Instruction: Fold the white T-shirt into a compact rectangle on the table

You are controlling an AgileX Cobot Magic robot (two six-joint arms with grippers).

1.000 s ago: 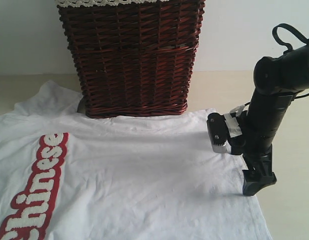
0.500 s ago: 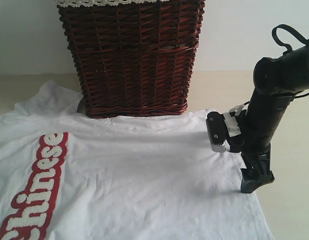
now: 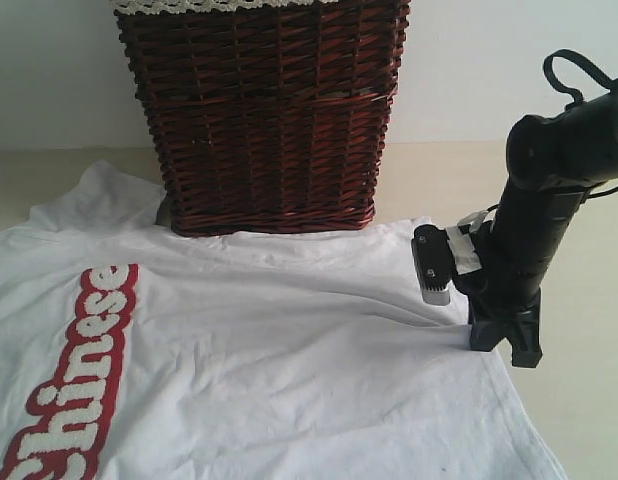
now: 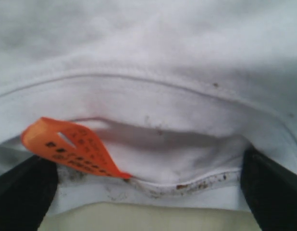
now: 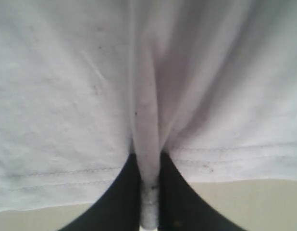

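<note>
The white T-shirt (image 3: 269, 350) lies spread on the table (image 3: 589, 300), its red band (image 3: 74, 370) with white lettering at the left. My right gripper (image 3: 494, 335) stands at the shirt's right hem, shut on a pinched ridge of fabric (image 5: 147, 144); its dark fingers (image 5: 120, 192) press the fold from both sides. In the left wrist view the collar (image 4: 153, 91) with its orange tag (image 4: 67, 147) lies between the wide-apart fingers (image 4: 23, 192) of my left gripper (image 4: 148, 192), which is open. The left gripper is out of the exterior view.
A dark wicker basket (image 3: 264, 110) with a lace-trimmed liner stands at the back, its base touching the shirt's far edge. Bare tabletop (image 3: 579, 400) shows to the right of the hem. A pale wall rises behind.
My right gripper has closed at the hem, and the fabric near it has bunched into a ridge with fresh creases.
</note>
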